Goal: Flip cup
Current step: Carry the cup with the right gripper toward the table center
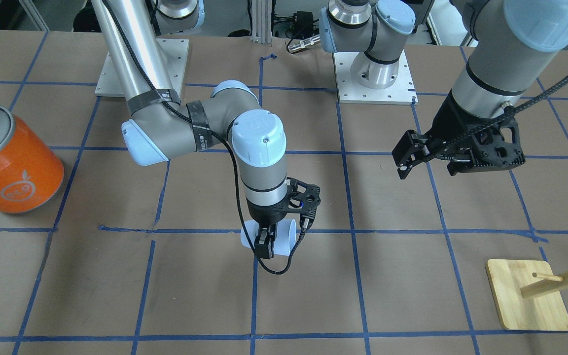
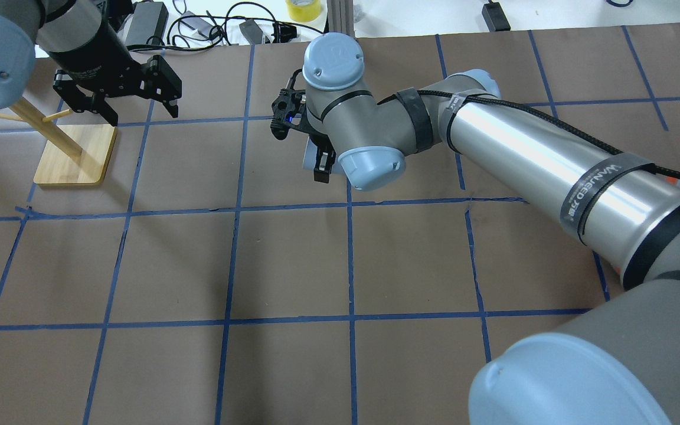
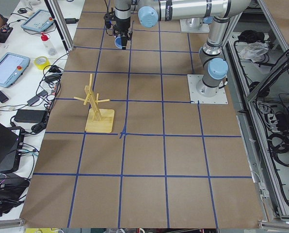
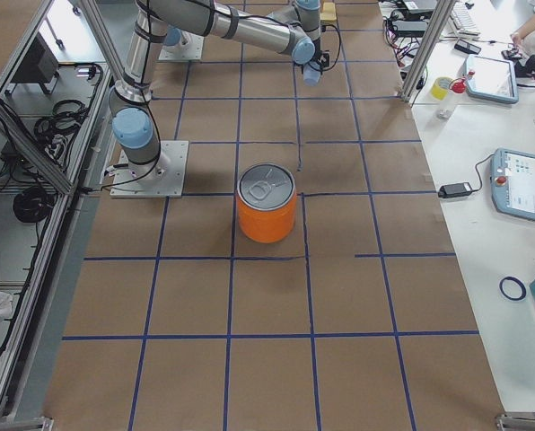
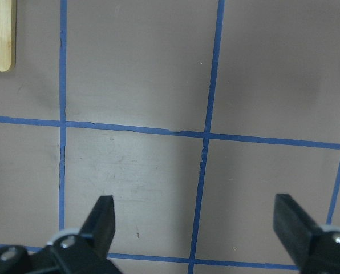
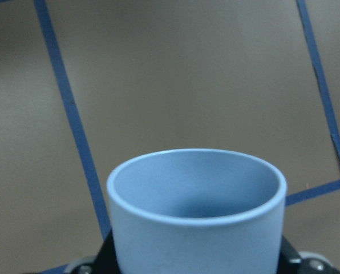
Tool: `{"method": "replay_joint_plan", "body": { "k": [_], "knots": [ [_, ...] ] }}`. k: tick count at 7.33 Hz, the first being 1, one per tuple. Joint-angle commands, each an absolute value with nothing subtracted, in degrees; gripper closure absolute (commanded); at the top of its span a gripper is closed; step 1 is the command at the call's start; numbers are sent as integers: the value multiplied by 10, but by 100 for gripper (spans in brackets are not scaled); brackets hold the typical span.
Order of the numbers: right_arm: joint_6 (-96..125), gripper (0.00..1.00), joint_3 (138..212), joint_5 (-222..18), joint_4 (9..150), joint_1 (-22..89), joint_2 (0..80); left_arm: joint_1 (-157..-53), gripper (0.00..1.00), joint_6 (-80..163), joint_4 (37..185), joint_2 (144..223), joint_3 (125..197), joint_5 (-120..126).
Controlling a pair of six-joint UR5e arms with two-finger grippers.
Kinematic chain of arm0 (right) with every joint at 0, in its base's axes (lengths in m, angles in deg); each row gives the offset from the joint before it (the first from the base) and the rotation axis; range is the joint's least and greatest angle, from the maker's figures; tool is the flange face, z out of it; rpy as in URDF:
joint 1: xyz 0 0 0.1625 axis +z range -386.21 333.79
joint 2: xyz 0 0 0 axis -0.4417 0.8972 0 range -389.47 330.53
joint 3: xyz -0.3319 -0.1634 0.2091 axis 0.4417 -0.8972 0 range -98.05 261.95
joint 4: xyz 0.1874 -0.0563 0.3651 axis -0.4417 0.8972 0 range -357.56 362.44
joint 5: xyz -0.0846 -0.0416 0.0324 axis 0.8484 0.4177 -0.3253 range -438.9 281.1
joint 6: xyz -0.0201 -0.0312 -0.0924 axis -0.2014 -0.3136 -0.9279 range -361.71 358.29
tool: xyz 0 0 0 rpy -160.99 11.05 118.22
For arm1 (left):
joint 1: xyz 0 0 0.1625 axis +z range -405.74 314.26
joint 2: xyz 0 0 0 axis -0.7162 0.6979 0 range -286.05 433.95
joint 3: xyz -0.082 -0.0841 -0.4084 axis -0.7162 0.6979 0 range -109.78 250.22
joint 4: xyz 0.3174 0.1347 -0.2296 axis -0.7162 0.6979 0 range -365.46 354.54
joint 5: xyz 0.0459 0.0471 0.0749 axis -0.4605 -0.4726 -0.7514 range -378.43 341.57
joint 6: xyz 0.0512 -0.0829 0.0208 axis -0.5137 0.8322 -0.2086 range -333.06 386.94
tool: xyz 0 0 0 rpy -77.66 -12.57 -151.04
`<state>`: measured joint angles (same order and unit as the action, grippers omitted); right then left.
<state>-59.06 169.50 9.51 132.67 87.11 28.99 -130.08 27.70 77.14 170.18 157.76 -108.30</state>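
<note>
The right gripper (image 1: 266, 249) sits just below the middle of the front-facing view, pointing down at the table (image 1: 412, 276). Its jaws pinch the cup (image 1: 286, 236) across its wall. The cup lies on its side between them, with one black finger (image 1: 264, 242) crossing its near face and the other hidden behind it. The wider, open end pokes out toward the right of that view, and the narrow base shows to the left of the finger.

In the right wrist view the cup (image 6: 198, 228) fills the bottom centre. Its round rim and blue inside face toward the camera, and dark finger parts are just visible at either lower flank. The cup hangs clear above the table.

The left gripper (image 1: 405, 160) hangs at the right of the front view, well apart from the cup, with its jaws spread wide and nothing between them.

A wooden rack (image 1: 525, 301) stands at the lower right. An orange can (image 1: 13, 162) stands at the left edge.
</note>
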Motion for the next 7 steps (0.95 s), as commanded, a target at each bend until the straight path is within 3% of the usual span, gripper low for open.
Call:
{"method": "replay_joint_plan", "body": {
  "k": [1,7],
  "knots": [
    [-681,74,1719,90,1326,879,291,-1290,0,276,782,1698,1578,-1103],
    [-682,67,1729,91,1353,890,260,-1288,0,277,762,1699,1601,-1099]
  ]
}}
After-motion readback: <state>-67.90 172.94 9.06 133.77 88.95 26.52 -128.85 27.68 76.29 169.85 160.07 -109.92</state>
